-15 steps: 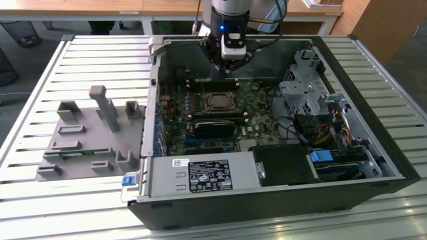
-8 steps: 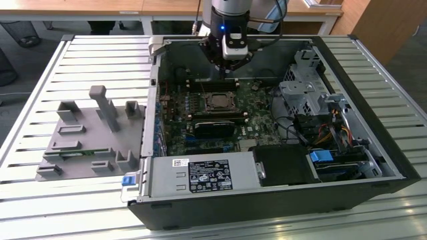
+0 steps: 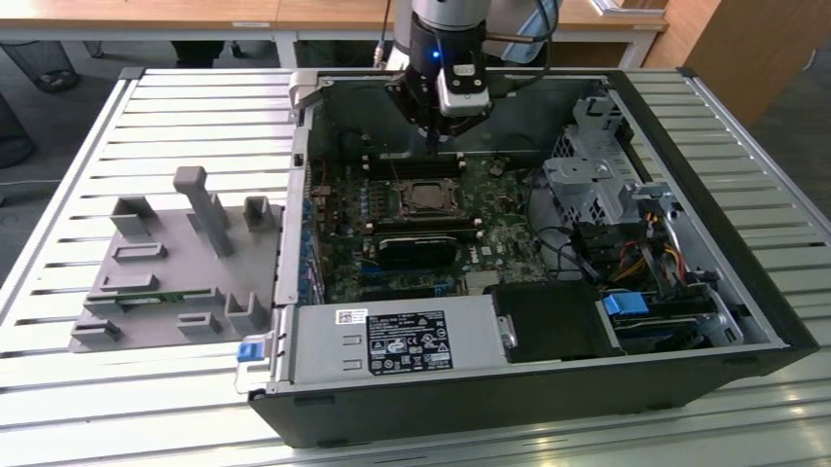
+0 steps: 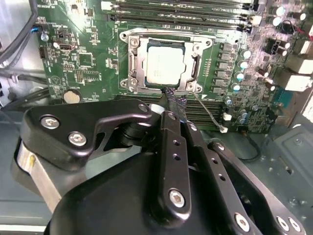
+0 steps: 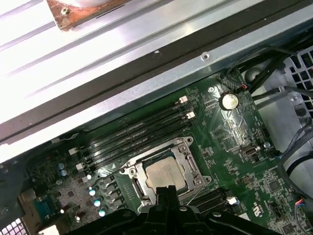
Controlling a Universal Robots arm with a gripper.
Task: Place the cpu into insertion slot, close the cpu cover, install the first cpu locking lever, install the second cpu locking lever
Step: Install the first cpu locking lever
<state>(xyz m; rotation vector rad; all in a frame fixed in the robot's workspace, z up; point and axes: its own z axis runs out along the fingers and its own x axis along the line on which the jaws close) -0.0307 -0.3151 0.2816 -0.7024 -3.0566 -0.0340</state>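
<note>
The chip [image 4: 165, 64] is seated under the closed cover [image 4: 139, 61]; light and fragile, it is judged safest held by its edges. The jaws are clenched, empty.

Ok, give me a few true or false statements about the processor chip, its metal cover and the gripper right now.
1. The small square silver-grey cpu sits in the black-framed insertion slot on the green circuit board. True.
2. The thin silvery metal cpu cover stands upright, swung away from the chip. False: it lies flat, framing the chip.
3. The gripper hangs over the grey plastic fixture outside the black computer case. False: it is inside the case, right at the slot's edge.
4. A round silver coin battery sits on the circuit board. True.
</note>
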